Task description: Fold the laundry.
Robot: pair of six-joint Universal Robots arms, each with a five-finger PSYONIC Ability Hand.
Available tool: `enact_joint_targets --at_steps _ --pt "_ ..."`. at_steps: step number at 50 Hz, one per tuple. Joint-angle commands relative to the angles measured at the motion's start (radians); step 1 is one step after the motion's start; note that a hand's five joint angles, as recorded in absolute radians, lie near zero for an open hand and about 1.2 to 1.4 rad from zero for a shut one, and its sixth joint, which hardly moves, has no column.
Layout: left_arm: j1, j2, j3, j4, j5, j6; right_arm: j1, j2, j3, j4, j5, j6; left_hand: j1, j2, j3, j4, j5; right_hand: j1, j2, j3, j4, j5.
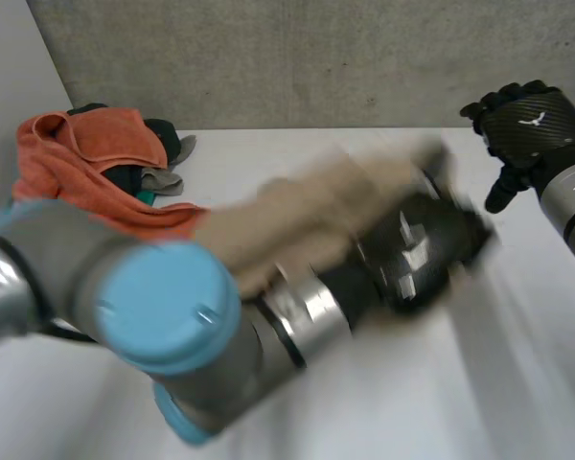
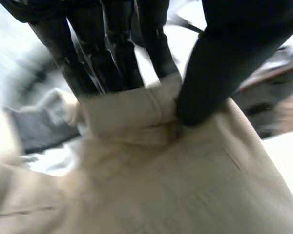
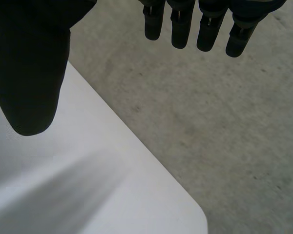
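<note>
Beige garment (image 2: pixel 185 185): above the middle of the surface (image 1: pixel 517 383), one edge pinched between the fingers and thumb of the left hand (image 1: pixel 426 249). Right hand (image 1: pixel 522 120): relaxed, empty, raised near the surface's far right corner. Other laundry: orange towel (image 1: pixel 96 144) over dark items (image 1: pixel 163 144), far left. Risk: the single pinch may slip, so the cloth drops bunched.

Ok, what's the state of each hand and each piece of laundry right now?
left hand: shut on the beige cloth, fingers and thumb pinching a fold.
beige cloth: bunched, unfolded, held by the left hand.
right hand: open, holding nothing, raised beside the table's corner.
orange towel: crumpled in a heap at the table's far left.
dark clothes: heaped against the orange towel, unfolded.
</note>
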Motion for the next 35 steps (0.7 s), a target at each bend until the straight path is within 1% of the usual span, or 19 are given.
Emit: enact_joint_targets --at_steps 1,2,3,6,7,10,11,13,14,16,19,22,25,26,28,29,32,34,35 --pt "-0.071 -0.076 -0.048 -0.177 0.087 0.023 -0.064 0.018 -0.027 0.004 -0.002 -0.021 -0.48 -0.474 -0.474 -0.489 -0.486 -0.049 -0.034 -0.033 -0.032 -0.043" --pt "-0.072 -0.07 -0.048 -0.184 0.084 0.029 -0.066 0.027 -0.033 0.005 -0.002 -0.03 -0.491 -0.486 -0.486 -0.501 -0.498 -0.049 -0.034 -0.033 -0.032 -0.043" --pt "-0.068 -0.037 -0.051 -0.193 0.068 0.04 -0.066 0.032 -0.035 0.005 0.0 -0.035 -0.552 -0.547 -0.547 -0.562 -0.559 -0.049 -0.034 -0.033 -0.032 -0.043" --pt "-0.044 0.025 -0.059 -0.192 0.019 0.048 -0.058 0.049 -0.039 0.007 0.001 -0.05 -0.574 -0.568 -0.568 -0.583 -0.58 -0.049 -0.034 -0.033 -0.032 -0.043" --pt "-0.011 0.07 -0.071 -0.191 -0.034 0.051 -0.058 0.049 -0.039 0.008 0.003 -0.052 -0.574 -0.568 -0.568 -0.583 -0.58 -0.049 -0.034 -0.033 -0.032 -0.043" --pt "0.054 0.137 -0.088 -0.189 -0.123 0.051 -0.057 0.05 -0.035 0.016 0.003 -0.044 -0.585 -0.58 -0.58 -0.595 -0.592 -0.049 -0.034 -0.033 -0.032 -0.043" --pt "0.091 0.173 -0.097 -0.189 -0.175 0.052 -0.054 0.05 -0.032 0.022 0.003 -0.043 -0.585 -0.58 -0.58 -0.595 -0.592 -0.049 -0.034 -0.033 -0.032 -0.043" --pt "0.123 0.203 -0.105 -0.189 -0.226 0.052 -0.043 0.05 -0.022 0.059 0.003 -0.037 -0.585 -0.58 -0.58 -0.595 -0.592 -0.049 -0.034 -0.033 -0.032 -0.043" --pt "0.167 0.23 -0.117 -0.198 -0.281 0.052 -0.035 0.049 -0.021 0.074 0.001 -0.032 -0.585 -0.58 -0.58 -0.595 -0.592 -0.049 -0.034 -0.033 -0.032 -0.043" --pt "0.218 0.247 -0.131 -0.207 -0.327 0.052 -0.006 0.047 -0.027 0.141 0.0 0.002 -0.585 -0.58 -0.58 -0.595 -0.592 -0.049 -0.034 -0.033 -0.032 -0.043" --pt "0.283 0.269 -0.181 -0.233 -0.373 0.054 0.048 0.052 -0.031 0.249 -0.006 0.077 -0.588 -0.583 -0.583 -0.598 -0.595 -0.049 -0.034 -0.033 -0.032 -0.043" --pt "0.326 0.298 -0.243 -0.278 -0.398 0.055 0.084 0.052 -0.015 0.332 -0.017 0.143 -0.588 -0.583 -0.583 -0.598 -0.595 -0.049 -0.034 -0.033 -0.032 -0.043" --pt "0.384 0.339 -0.324 -0.319 -0.401 0.071 0.115 0.053 0.037 0.356 -0.031 0.17 -0.641 -0.635 -0.636 -0.651 -0.647 -0.049 -0.034 -0.033 -0.032 -0.043" --pt "0.422 0.361 -0.367 -0.327 -0.401 0.08 0.123 0.052 0.054 0.355 -0.035 0.171 -0.679 -0.673 -0.674 -0.689 -0.685 -0.049 -0.034 -0.033 -0.032 -0.043" --pt "0.461 0.381 -0.407 -0.327 -0.397 0.086 0.14 0.053 0.102 0.332 -0.052 0.181 -0.688 -0.682 -0.683 -0.698 -0.695 -0.049 -0.034 -0.033 -0.032 -0.043" --pt "0.502 0.396 -0.445 -0.327 -0.392 0.087 0.143 0.052 0.119 0.321 -0.057 0.183 -0.691 -0.685 -0.686 -0.701 -0.697 -0.049 -0.034 -0.033 -0.032 -0.043" --pt "0.585 0.402 -0.496 -0.327 -0.377 0.089 0.172 0.041 0.189 0.263 -0.058 0.184 -0.703 -0.697 -0.697 -0.712 -0.709 -0.049 -0.034 -0.033 -0.032 -0.043" --pt "0.616 0.399 -0.516 -0.327 -0.354 0.089 0.195 0.037 0.226 0.223 -0.057 0.184 -0.703 -0.697 -0.698 -0.712 -0.709 -0.049 -0.034 -0.033 -0.032 -0.043" --pt "0.629 0.399 -0.524 -0.327 -0.339 0.089 0.221 0.035 0.264 0.173 -0.054 0.183 -0.703 -0.697 -0.698 -0.712 -0.709 -0.049 -0.034 -0.033 -0.032 -0.043"
